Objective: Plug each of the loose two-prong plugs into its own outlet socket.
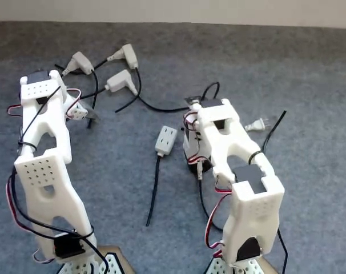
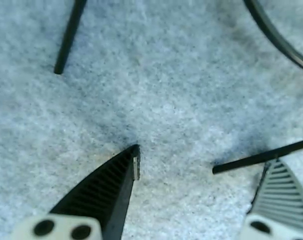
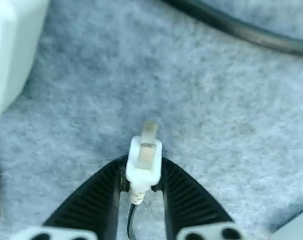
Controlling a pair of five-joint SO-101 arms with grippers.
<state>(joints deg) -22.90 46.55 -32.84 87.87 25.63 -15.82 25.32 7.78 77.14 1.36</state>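
Observation:
My right gripper is shut on a small white two-prong plug. Its prongs point away from the wrist, just above the grey carpet. A white outlet block lies close by, and in the high view this block sits left of the right arm's wrist. Another loose two-prong plug lies on the carpet right of that arm. My left gripper stands open over bare carpet, with a black finger and a white finger. A black cord end lies near the white finger.
Three white socket heads on black cords lie at the back left, beyond the left gripper. Black cords trail across the carpet between the arms. A second cord end lies ahead of the left gripper.

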